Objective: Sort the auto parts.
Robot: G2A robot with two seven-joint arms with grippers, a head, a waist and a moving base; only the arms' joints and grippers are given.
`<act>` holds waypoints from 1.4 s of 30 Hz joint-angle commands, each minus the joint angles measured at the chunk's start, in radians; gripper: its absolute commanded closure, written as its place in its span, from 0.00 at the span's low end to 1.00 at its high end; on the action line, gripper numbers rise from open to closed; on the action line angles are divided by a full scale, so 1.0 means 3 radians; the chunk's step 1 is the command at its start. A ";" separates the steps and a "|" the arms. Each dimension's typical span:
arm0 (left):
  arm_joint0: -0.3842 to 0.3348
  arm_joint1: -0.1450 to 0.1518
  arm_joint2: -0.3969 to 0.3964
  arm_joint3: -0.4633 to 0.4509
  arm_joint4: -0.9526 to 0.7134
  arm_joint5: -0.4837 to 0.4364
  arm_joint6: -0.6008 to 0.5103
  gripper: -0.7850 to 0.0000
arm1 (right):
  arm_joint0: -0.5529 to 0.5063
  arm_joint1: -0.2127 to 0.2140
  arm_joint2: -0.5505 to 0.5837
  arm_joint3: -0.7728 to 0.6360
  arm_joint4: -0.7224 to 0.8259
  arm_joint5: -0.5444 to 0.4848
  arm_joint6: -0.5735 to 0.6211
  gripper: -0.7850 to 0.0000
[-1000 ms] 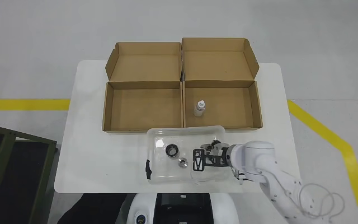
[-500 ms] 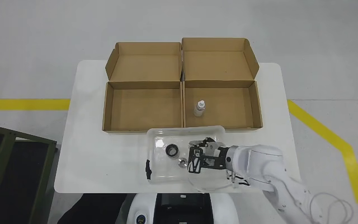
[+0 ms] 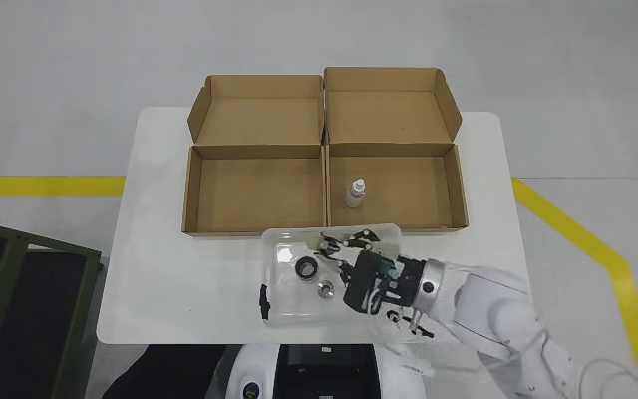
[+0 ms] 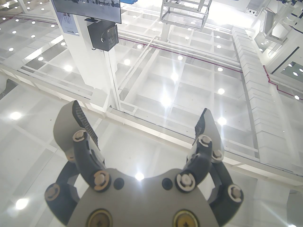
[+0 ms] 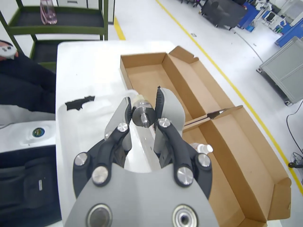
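Observation:
My right gripper (image 3: 337,249) hangs over the clear plastic tray (image 3: 271,239), near its far rim, shut on a small metal cylinder with a threaded stud (image 5: 142,116). In the right wrist view the right gripper (image 5: 143,102) holds this part between both pads, pointing toward the two cardboard boxes. A black ring (image 3: 306,266) and a small metal part (image 3: 324,291) lie in the tray. The left box (image 3: 254,195) holds nothing visible; the right box (image 3: 419,190) holds a small white bottle (image 3: 355,191). My left gripper (image 4: 139,114) is open and faces the ceiling.
Both boxes stand side by side behind the tray with their lids folded back. A strip of black tape (image 3: 263,297) sticks to the tray's near left corner. Bare white table lies left of the tray. A green shelf (image 5: 56,19) stands left of the table.
The right gripper has lifted out of the tray with the metal part in it and swung toward the boxes. The parts left in the tray have not moved.

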 commanded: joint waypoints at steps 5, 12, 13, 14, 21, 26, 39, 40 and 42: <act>0.0000 0.0000 0.0000 0.0000 0.0000 0.0000 0.0000 0.00 | 0.0066 -0.0026 0.0043 -0.0025 0.0067 0.0179 -0.0525 1.00; 0.0000 0.0000 0.0000 0.0000 0.0000 0.0000 0.0000 0.00 | 0.0204 -0.0068 0.0006 -0.0017 0.0217 0.0341 -0.0927 1.00; 0.0000 0.0000 0.0000 0.0000 0.0000 0.0000 0.0000 0.00 | 0.0228 -0.0074 -0.0001 -0.0010 0.0228 0.0364 -0.0953 1.00; 0.0000 0.0000 0.0000 0.0000 0.0000 0.0000 0.0000 0.00 | 0.0255 -0.0079 -0.0005 -0.0017 0.0221 0.0386 -0.0961 1.00; 0.0000 0.0000 0.0000 0.0000 0.0000 0.0000 0.0000 0.00 | 0.0425 -0.0121 -0.0060 -0.0026 0.0423 0.0420 -0.1181 1.00; 0.0000 0.0000 0.0000 0.0000 0.0000 0.0000 0.0000 0.00 | 0.0495 -0.0160 -0.0220 0.0009 0.0613 0.0379 -0.1344 1.00; 0.0000 0.0000 0.0000 0.0000 0.0000 0.0000 0.0000 0.00 | 0.0703 -0.0249 -0.0522 0.0140 0.0337 0.0594 -0.1181 1.00; 0.0000 0.0000 0.0000 0.0000 0.0000 0.0000 0.0000 0.00 | 0.0693 -0.0249 -0.0526 0.0198 0.0325 0.0593 -0.1138 1.00; 0.0000 0.0000 0.0000 0.0000 0.0000 0.0000 0.0000 0.00 | 0.0683 -0.0247 -0.0517 0.0260 0.0284 0.0562 -0.1060 1.00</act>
